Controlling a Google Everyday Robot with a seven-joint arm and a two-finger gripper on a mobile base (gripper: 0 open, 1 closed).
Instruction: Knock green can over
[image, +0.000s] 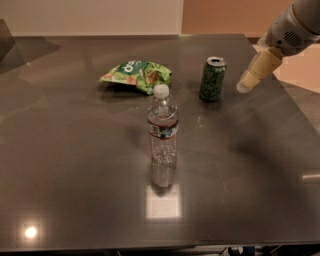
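The green can (212, 79) stands upright on the dark table (75, 165), toward the back right. It is dark green with pale markings and a silver top. My gripper (245, 85) hangs from the arm at the upper right, its pale fingertips pointing down and left. It is just to the right of the can, at about the can's height, with a small gap between them.
A clear water bottle (162, 127) with a white cap stands upright at the table's middle. A crinkled green snack bag (137, 75) lies at the back, left of the can. The table's right edge (295, 107) runs below the arm.
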